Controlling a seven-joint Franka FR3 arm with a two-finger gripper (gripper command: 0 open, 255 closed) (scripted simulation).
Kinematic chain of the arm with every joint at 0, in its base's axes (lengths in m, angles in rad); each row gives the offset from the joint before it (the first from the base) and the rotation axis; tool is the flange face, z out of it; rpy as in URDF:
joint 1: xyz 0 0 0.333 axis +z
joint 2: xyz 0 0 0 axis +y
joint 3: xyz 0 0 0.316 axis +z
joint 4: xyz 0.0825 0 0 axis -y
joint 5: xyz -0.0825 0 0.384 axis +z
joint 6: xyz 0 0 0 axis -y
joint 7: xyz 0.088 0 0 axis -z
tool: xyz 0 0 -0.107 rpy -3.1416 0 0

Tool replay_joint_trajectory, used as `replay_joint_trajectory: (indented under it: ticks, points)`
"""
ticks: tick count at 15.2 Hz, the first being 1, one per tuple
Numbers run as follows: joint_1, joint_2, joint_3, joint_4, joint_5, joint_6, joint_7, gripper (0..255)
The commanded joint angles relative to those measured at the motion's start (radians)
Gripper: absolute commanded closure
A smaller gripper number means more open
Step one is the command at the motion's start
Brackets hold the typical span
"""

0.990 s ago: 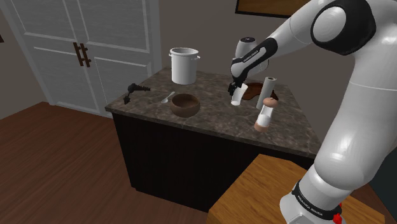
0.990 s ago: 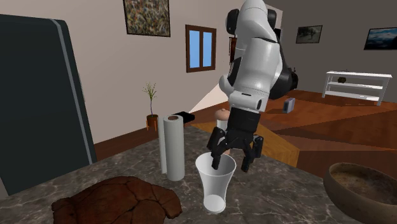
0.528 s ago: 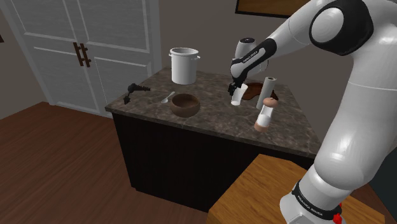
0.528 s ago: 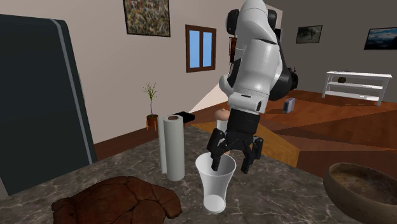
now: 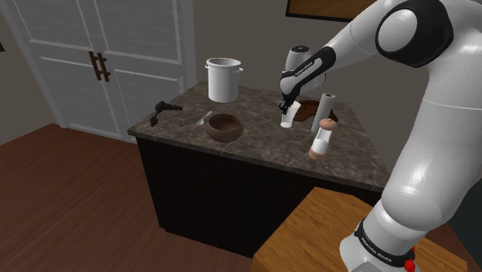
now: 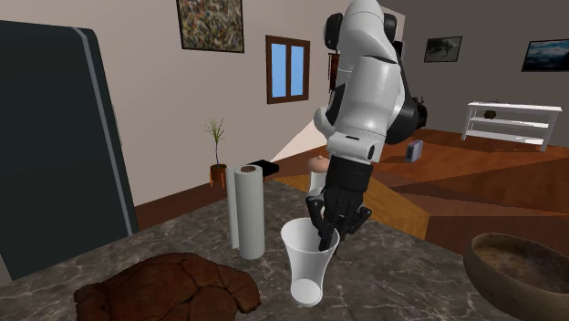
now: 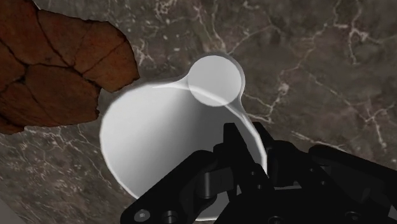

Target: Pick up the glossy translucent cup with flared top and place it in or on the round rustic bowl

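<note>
Pinching the cup (image 7: pixel 159 140) rim, end effector (image 7: pixel 248 135); shoulder view adds bowl (image 5: pixel 225 127).

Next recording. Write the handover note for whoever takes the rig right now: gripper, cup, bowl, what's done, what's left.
Gripper: shut on the cup, pinching its rim wall with one finger inside and one outside.
Cup: upright, apparently resting on the counter, not yet lifted.
Bowl: on the same counter, apart from the cup, toward the shoulder view's left.
Done: reach and grasp.
Left: lift the cup, carry it over to the bowl, set it in, release.
</note>
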Motion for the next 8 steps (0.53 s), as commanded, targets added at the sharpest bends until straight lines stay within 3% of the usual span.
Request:
replay_joint_trajectory:
  ticks: [1,8]
  points:
    - [0.0,0.0,0.0,0.0,0.0,0.0,0.0,255]
    - [0.003,-0.046,0.001,0.028,0.002,-0.072,-0.014,255]
